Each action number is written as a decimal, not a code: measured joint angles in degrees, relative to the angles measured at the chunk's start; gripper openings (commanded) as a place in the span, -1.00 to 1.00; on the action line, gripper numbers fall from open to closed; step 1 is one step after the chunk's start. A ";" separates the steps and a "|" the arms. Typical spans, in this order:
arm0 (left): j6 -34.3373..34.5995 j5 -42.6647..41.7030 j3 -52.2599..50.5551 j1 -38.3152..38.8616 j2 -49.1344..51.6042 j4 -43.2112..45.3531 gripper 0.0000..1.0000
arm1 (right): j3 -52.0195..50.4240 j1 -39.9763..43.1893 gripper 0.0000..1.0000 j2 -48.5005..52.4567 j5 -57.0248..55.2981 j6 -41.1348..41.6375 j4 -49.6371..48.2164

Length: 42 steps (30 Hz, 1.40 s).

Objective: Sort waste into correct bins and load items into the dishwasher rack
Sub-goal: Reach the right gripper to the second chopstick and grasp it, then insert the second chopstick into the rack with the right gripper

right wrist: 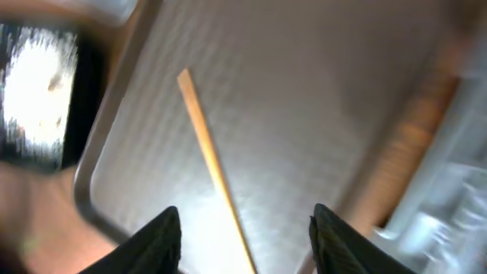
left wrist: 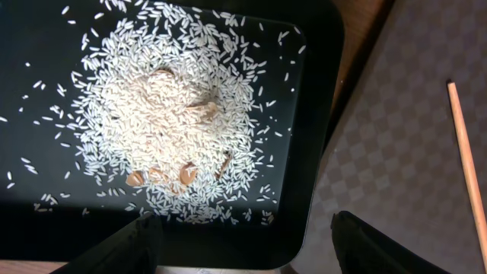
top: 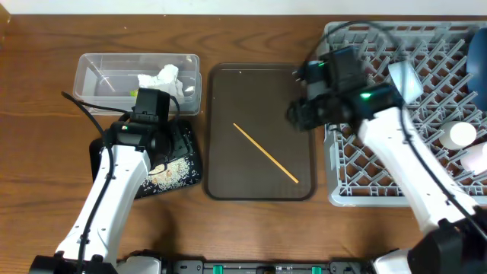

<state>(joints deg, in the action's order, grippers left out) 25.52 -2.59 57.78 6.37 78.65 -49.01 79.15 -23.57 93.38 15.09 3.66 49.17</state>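
Right fingers (right wrist: pixel 163 242) spread above a chopstick (right wrist: pixel 209 160); brown tray (right wrist: pixel 304 99) beneath.

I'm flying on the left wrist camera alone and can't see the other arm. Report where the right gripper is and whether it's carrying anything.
Observer: The right gripper hangs over the brown serving tray, close to the dishwasher rack, jaws open and empty.
Operator: Describe the whole chopstick; I see only a piece.
Observer: The chopstick lies diagonally across the middle of that tray, alone; I can't pick out a second one.
Operator: Now locate the tissue.
Observer: The crumpled tissue sits in the clear tub, on the far side of the black tray.
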 measured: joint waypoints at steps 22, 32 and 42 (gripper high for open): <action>0.00 0.00 -0.87 0.00 0.00 -0.02 0.48 | 0.20 -13.42 -0.62 23.82 -8.55 -7.61 1.55; 0.00 0.00 -0.87 0.00 0.00 0.00 0.49 | 0.74 -13.25 -0.98 23.98 -13.11 -2.97 3.93; 0.00 0.00 -0.87 0.00 0.00 -0.02 0.48 | 2.27 -4.81 -0.98 13.75 -15.45 2.16 2.71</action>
<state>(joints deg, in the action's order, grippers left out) 25.52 -2.59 56.90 6.37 78.65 -49.04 81.43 -28.38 107.13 -0.36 5.82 51.88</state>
